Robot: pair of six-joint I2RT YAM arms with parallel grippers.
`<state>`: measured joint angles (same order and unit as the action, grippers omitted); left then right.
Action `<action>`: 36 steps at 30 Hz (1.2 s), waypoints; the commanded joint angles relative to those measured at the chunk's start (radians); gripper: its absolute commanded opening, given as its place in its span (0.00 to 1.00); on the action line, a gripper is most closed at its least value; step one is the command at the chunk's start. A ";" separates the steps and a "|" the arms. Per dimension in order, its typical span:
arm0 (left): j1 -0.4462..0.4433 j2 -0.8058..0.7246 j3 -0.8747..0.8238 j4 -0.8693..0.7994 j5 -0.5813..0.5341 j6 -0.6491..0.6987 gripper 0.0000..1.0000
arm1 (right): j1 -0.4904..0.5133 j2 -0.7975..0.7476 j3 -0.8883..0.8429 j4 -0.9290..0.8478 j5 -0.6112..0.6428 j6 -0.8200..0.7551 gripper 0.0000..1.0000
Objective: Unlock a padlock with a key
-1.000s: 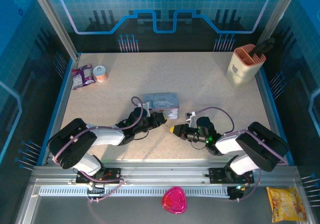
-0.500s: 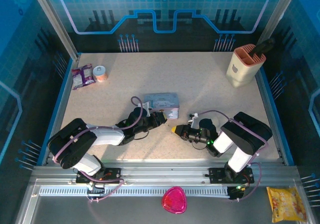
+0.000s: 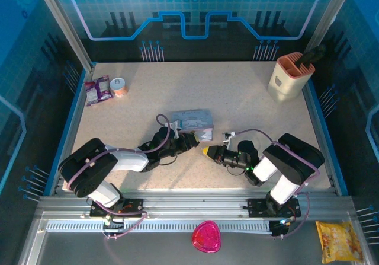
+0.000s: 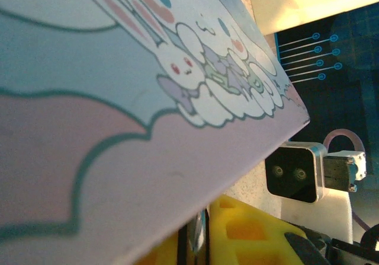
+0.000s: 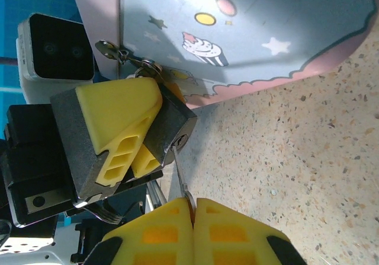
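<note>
The small dark padlock (image 5: 170, 124) hangs from the hasp of a pale blue cartoon tin (image 3: 192, 120) (image 4: 118, 99) (image 5: 249, 34). My left gripper (image 3: 188, 140) (image 4: 204, 235) is shut on the padlock, its yellow fingers (image 5: 115, 120) clamping the body. A thin grey key (image 5: 181, 176) is pinched in my shut right gripper (image 3: 207, 152) (image 5: 193, 203). The key's tip touches the keyhole on the padlock's bottom face. How deep the key sits I cannot tell. In the left wrist view the tin hides most of the padlock.
A beige holder (image 3: 290, 75) stands at the back right. A tape roll (image 3: 119, 86) and a purple packet (image 3: 98, 90) lie at the back left. A pink object (image 3: 205, 236) and a yellow snack bag (image 3: 339, 241) lie off the table in front.
The right arm has folded its elbow in and its gripper has crept a little left towards the padlock. The left arm holds still.
</note>
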<state>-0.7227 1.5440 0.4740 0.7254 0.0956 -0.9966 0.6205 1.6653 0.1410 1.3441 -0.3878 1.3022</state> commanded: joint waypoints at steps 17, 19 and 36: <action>0.000 -0.020 -0.010 0.103 0.062 -0.013 0.07 | -0.018 0.005 0.008 0.079 -0.023 0.015 0.00; 0.000 -0.022 -0.013 0.115 0.068 -0.022 0.07 | -0.020 -0.002 0.009 0.078 -0.026 0.011 0.00; -0.003 -0.076 -0.012 0.140 0.123 -0.042 0.07 | -0.046 -0.055 0.042 0.077 -0.065 -0.001 0.00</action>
<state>-0.7151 1.5059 0.4671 0.7681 0.1444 -1.0321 0.5877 1.6272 0.1448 1.3628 -0.4503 1.3167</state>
